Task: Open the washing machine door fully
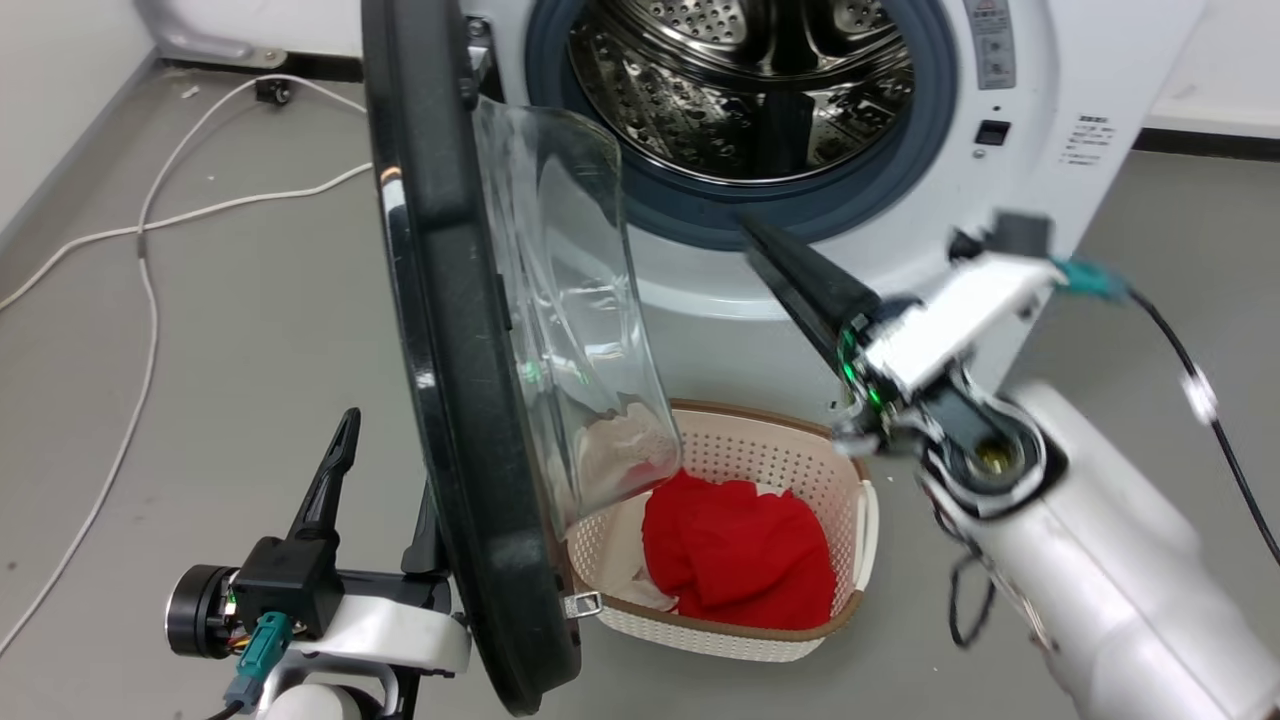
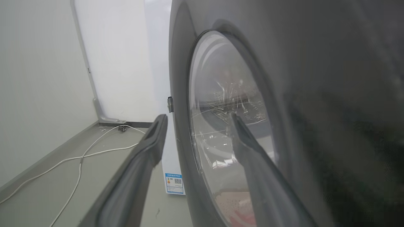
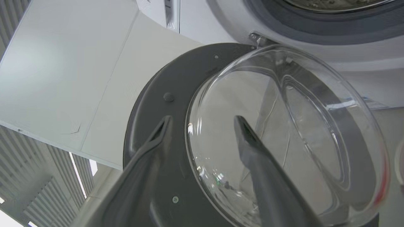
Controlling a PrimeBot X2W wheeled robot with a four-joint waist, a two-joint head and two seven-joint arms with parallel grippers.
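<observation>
The washing machine stands at the top of the head view, its steel drum exposed. The washing machine door stands out roughly square to the front, edge-on to me, its glass bowl bulging right. My left gripper is open on the door's outer side, low down, one finger partly hidden behind the rim. In the left wrist view that gripper points along the door; contact cannot be told. My right gripper hangs before the gasket. In the right wrist view it is open, facing the door's inner side, apart from it.
A pale laundry basket holding a red cloth sits on the floor below the machine, right of the door. A white cable runs across the grey floor at left, near the wall. A black cable trails from my right arm.
</observation>
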